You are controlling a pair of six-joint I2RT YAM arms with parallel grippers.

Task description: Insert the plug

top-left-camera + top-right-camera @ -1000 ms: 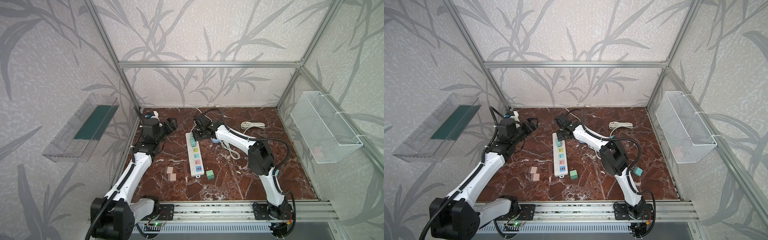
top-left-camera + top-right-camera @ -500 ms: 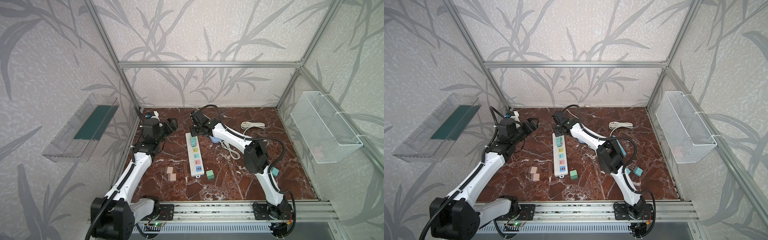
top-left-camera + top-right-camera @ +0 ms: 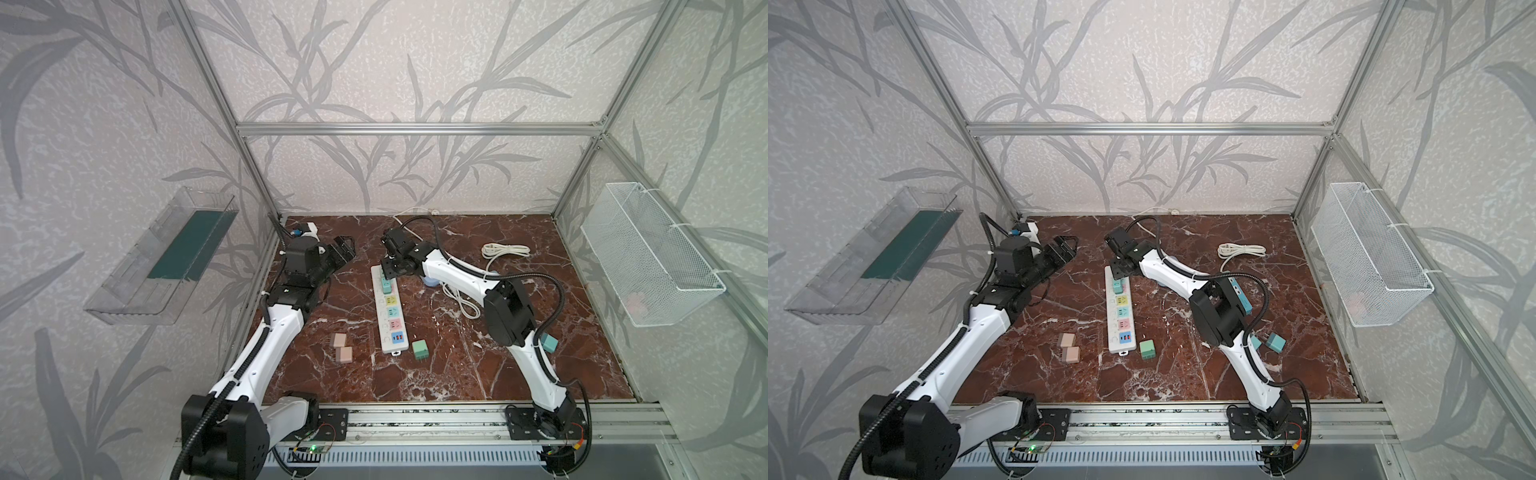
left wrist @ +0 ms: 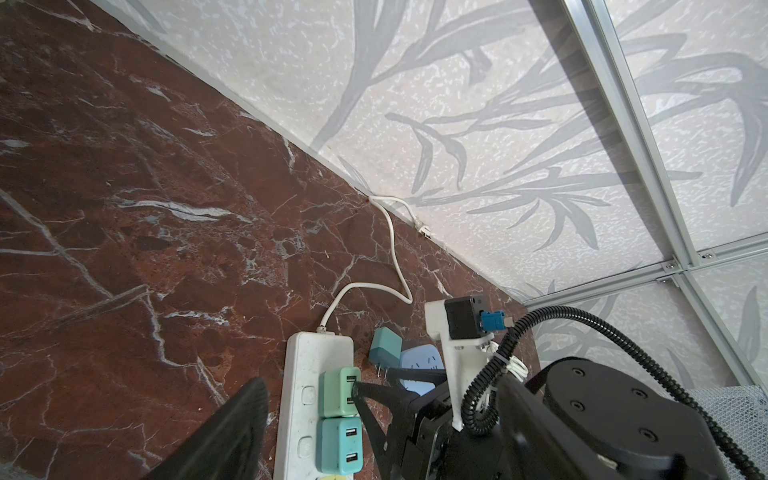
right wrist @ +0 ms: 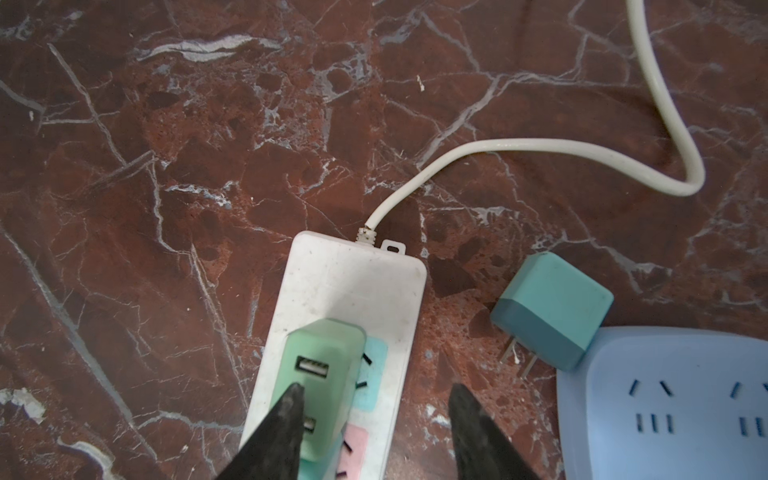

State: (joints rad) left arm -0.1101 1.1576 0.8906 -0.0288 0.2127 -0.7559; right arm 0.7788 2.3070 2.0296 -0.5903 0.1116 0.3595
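Note:
A white power strip (image 3: 379,316) (image 5: 353,282) lies mid-table, pointing away from me. A light green plug (image 5: 320,374) (image 4: 338,390) stands on its farthest socket, USB ports up; how deep its prongs sit I cannot tell. A teal plug (image 4: 338,444) stands in the socket beside it. My right gripper (image 5: 376,388) (image 3: 390,272) hovers open over that end. One fingertip (image 5: 293,399) overlaps the green plug's top and the other is off the strip's side. My left gripper (image 3: 347,247) hangs open above the table, left of the strip, holding nothing.
A loose teal plug (image 5: 552,311) lies beside a light blue socket board (image 5: 665,395), right of the strip's far end. Near the strip's front end lie a green plug (image 3: 420,350) and two pink plugs (image 3: 343,348). A coiled white cable (image 3: 505,250) lies back right.
My right arm has shifted slightly left, bringing its gripper over the strip's far end. Its jaws stand about as wide as before. The left arm has not moved.

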